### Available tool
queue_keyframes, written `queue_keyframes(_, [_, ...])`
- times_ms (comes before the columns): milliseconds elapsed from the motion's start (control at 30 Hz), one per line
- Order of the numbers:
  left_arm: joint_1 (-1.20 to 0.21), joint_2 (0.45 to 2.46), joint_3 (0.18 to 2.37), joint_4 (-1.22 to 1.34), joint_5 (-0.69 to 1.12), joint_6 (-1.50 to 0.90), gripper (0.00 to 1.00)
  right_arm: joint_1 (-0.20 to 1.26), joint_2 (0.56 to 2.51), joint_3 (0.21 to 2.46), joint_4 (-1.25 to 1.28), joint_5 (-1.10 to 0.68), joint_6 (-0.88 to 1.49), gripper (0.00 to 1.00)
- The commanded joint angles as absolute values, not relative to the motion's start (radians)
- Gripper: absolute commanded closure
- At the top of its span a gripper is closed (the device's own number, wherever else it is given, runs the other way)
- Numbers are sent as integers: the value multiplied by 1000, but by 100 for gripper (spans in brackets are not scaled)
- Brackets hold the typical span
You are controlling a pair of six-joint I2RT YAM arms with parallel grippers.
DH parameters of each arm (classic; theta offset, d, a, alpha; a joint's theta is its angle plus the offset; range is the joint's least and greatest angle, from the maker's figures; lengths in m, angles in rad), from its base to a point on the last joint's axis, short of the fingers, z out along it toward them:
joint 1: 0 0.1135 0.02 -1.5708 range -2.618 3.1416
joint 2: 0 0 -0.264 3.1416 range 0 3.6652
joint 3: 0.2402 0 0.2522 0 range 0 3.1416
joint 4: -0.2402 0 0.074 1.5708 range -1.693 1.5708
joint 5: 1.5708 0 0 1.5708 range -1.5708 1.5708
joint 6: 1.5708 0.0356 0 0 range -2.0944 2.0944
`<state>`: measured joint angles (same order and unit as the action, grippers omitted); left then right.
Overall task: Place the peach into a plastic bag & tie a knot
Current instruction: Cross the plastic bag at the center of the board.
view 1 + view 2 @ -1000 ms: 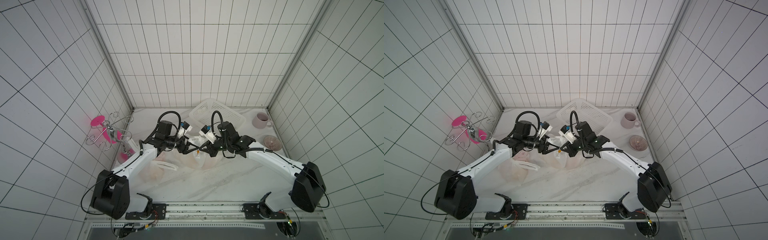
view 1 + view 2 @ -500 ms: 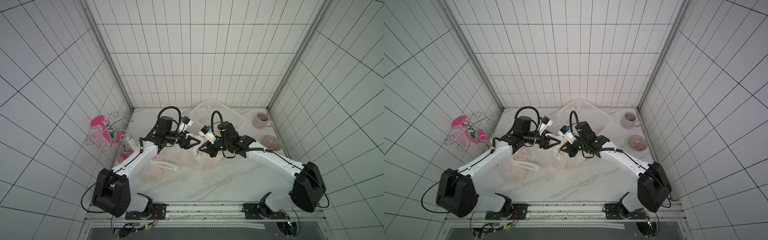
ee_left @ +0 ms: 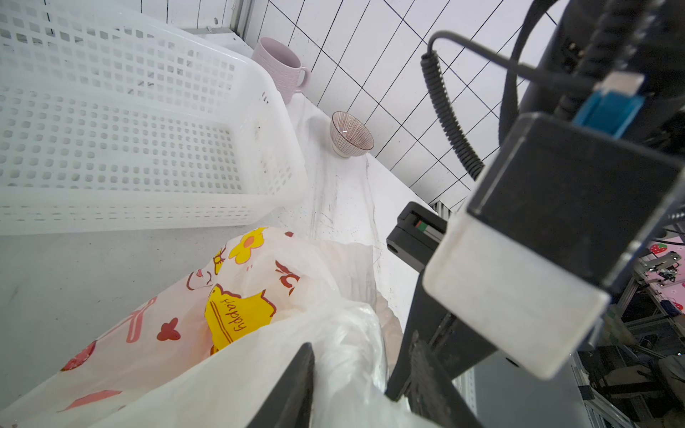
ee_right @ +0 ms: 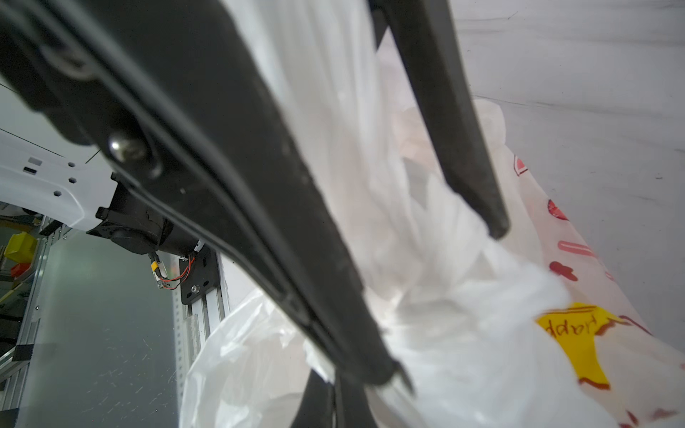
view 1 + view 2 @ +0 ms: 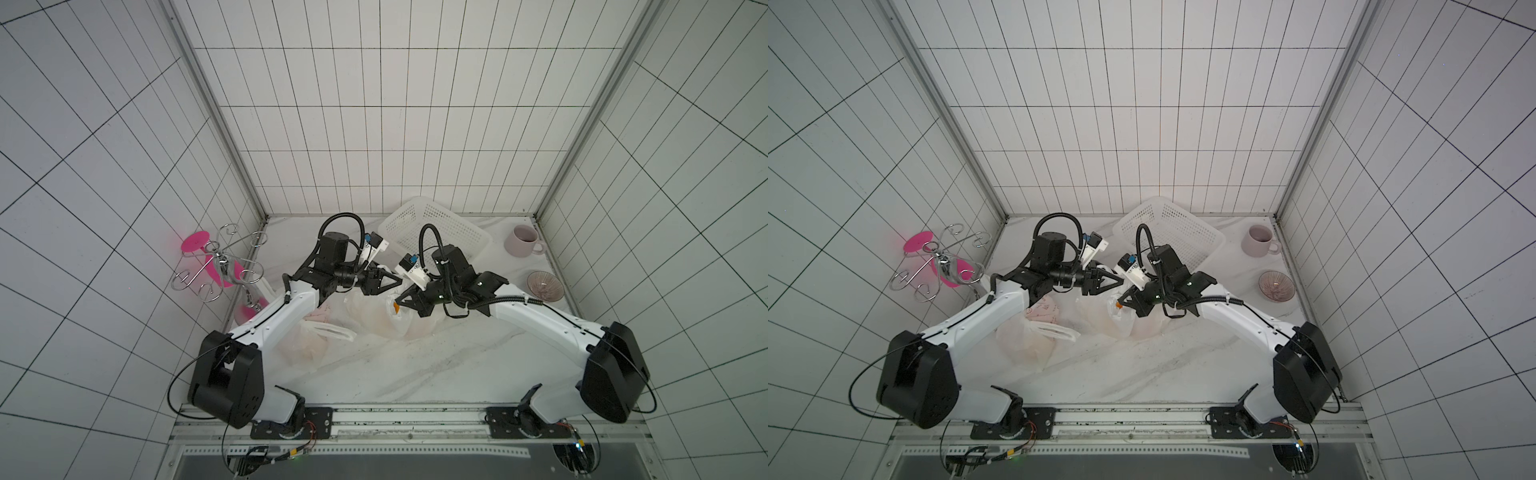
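Over the white marbled desk [image 5: 415, 374], walled in by tiles, we see both arms bent inward, wrists nearly meeting. The right tool [image 5: 400, 302] is clenched on the gathered top of the plastic bag [image 5: 374, 318], which rests beneath. The left tool [image 5: 397, 281] straddles that twist, but we cannot tell whether it grips. We cannot make out the peach.

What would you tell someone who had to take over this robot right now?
Left gripper: open, with a finger on either side of the plastic bag's twisted handle, not yet clamped.
Right gripper: shut on the same bag's plastic.
The bag sits on the table between the arms. The peach is not plainly visible, so check that it is inside.
Done: the bag top is gathered.
Left: tie the knot.
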<state>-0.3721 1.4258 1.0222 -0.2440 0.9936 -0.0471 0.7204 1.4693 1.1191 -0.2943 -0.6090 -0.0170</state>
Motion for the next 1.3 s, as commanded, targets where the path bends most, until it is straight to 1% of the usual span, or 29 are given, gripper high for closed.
queue_keyframes(0, [-382,1443,1024,-286,975,5,39,725,1474,1169,-311,-608,-34,100])
queue_keyframes(33, [-384,1443,1026,-296,964,15,37,726,1474,1170,-311,-610,-35,100])
queue_keyframes(100, [-392,1450,1026,-298,946,20,38,726,1477,1173,-310,-614,-30,100])
queue_keyframes(200, [-406,1463,1036,-296,937,24,44,727,1482,1178,-310,-617,-30,100])
queue_keyframes(300, [-413,1470,1037,-265,936,5,58,726,1482,1176,-310,-621,-28,100])
queue_keyframes(333, [-413,1469,1037,-256,935,-3,65,726,1482,1175,-311,-620,-26,100])
queue_keyframes(367, [-413,1470,1037,-241,932,-14,74,727,1479,1172,-311,-618,-26,100])
queue_keyframes(400, [-410,1470,1038,-232,930,-20,80,726,1476,1172,-314,-620,-26,100])
queue_keyframes(467, [-407,1468,1047,-226,934,-26,89,727,1469,1169,-328,-615,-26,100])
queue_keyframes(500, [-404,1467,1051,-226,938,-27,93,726,1465,1172,-339,-613,-27,97])
queue_keyframes(567, [-403,1453,1036,-176,960,-51,100,724,1451,1192,-378,-606,-26,83])
queue_keyframes(667, [-403,1413,971,-65,975,-69,100,718,1417,1238,-441,-604,-12,69])
queue_keyframes(733, [-403,1393,939,-30,979,-55,100,707,1386,1264,-483,-609,-4,63])
queue_keyframes(867, [-404,1379,919,-26,983,-26,100,661,1337,1302,-536,-630,18,58])
queue_keyframes(967, [-408,1369,916,-26,981,-20,100,632,1320,1358,-610,-559,-10,54])
queue_keyframes(1033, [-411,1355,910,-26,983,-12,100,616,1324,1393,-665,-473,-48,44])
queue_keyframes(1067, [-413,1347,907,-25,983,-8,100,619,1337,1414,-707,-435,-93,38])
queue_keyframes(1133, [-418,1338,904,-23,986,-4,100,621,1378,1460,-797,-397,-166,27])
queue_keyframes(1200, [-422,1335,904,-23,989,-4,100,621,1421,1507,-841,-387,-188,24])
queue_keyframes(1267, [-424,1333,904,-23,997,-3,100,620,1456,1534,-848,-434,-193,24])
